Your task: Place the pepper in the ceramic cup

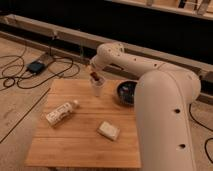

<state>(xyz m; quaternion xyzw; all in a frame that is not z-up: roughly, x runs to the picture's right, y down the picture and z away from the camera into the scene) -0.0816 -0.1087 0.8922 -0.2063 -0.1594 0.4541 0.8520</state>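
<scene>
My jaws hung directly over the ceramic cup at the counter's far edge, gripping the pepper upright with its lower end at the cup's rim, so a release would drop it inside. The dark bowl, bottle and sponge block lay apart, untouched.

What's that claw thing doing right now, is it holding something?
Gripper: right above the ceramic cup, with the pepper at its tip over the cup's rim.
</scene>
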